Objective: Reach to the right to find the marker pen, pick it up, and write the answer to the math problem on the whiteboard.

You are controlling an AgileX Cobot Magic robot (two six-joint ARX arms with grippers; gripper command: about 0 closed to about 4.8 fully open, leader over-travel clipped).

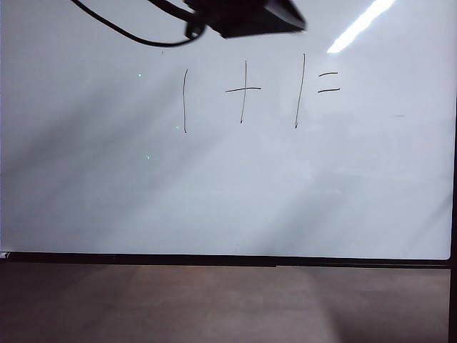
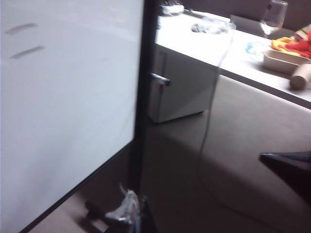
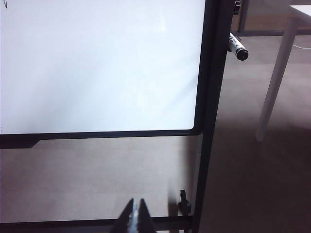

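The whiteboard (image 1: 86, 179) fills the exterior view, with the math problem (image 1: 250, 93) drawn near its top; the space after the two dashes is blank. The marker pen (image 3: 236, 48), whitish with a black cap, sticks out from the board's right frame (image 3: 211, 97). It also shows in the left wrist view, marker pen (image 2: 160, 79), beside the whiteboard (image 2: 63, 121) and its dashes (image 2: 24, 41). My right gripper (image 3: 136, 208) is shut and empty, low under the whiteboard (image 3: 97, 63) near its lower right corner. My left gripper (image 2: 138, 216) is a dark blur at the top of the exterior view.
A dark arm part with a black cable (image 1: 246, 16) hangs across the board's top. Right of the board stand a white cabinet (image 2: 180, 92), a table (image 2: 252, 68) with a wine glass (image 2: 273, 17) and a tray (image 2: 284, 60), and a white table leg (image 3: 277, 82).
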